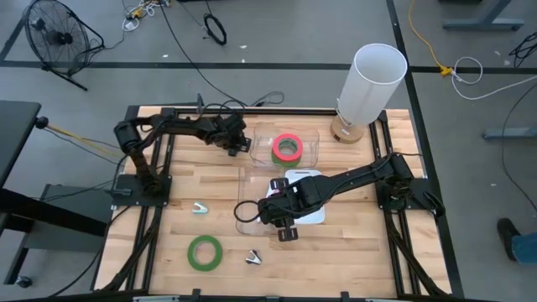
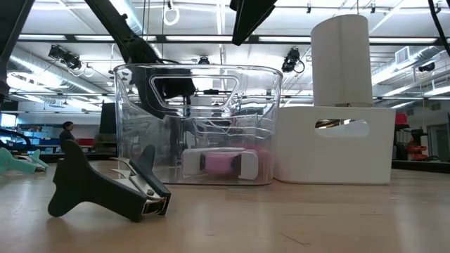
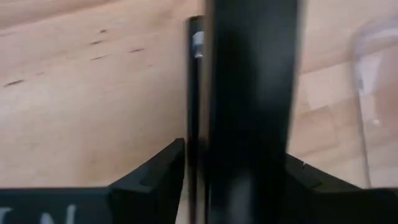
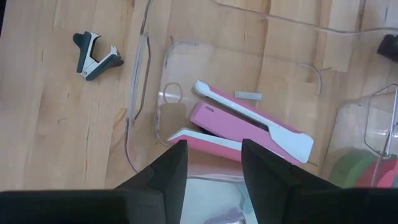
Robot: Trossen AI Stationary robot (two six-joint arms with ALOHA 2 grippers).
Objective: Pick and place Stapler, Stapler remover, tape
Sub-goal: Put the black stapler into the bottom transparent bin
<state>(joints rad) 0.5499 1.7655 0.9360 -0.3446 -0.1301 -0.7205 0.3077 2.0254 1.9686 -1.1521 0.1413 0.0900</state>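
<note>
My left gripper [image 1: 242,143] is at the far middle of the table, by the left wall of a clear bin [image 1: 312,153], and is shut on a long black stapler [image 3: 252,106]. That bin holds a red-pink tape ring [image 1: 288,143] lying on a green one [image 1: 288,156]. A second green tape ring [image 1: 205,252] lies flat on the table at the near left. My right gripper [image 4: 214,163] is open and empty above a pink-and-white stapler [image 4: 249,127], which lies on the floor of a second clear bin [image 1: 246,211]. A teal stapler remover [image 1: 199,207] and a dark one [image 1: 253,257] lie on the table. My left gripper pinches the black stapler's wide body [image 3: 249,180] between its two fingers [image 3: 155,177], one on each long side. The stapler runs straight out ahead of the fingers. Its thin lower arm [image 3: 194,93] shows beside the body, over the wooden table.
A white box [image 1: 309,205] stands right of the middle bin, and a tall white cylinder [image 1: 369,84] stands at the far right. The dark remover is close in the low view [image 2: 105,186]. A remover [image 4: 94,53] also shows in the right wrist view. Black frame rails run along the table's sides.
</note>
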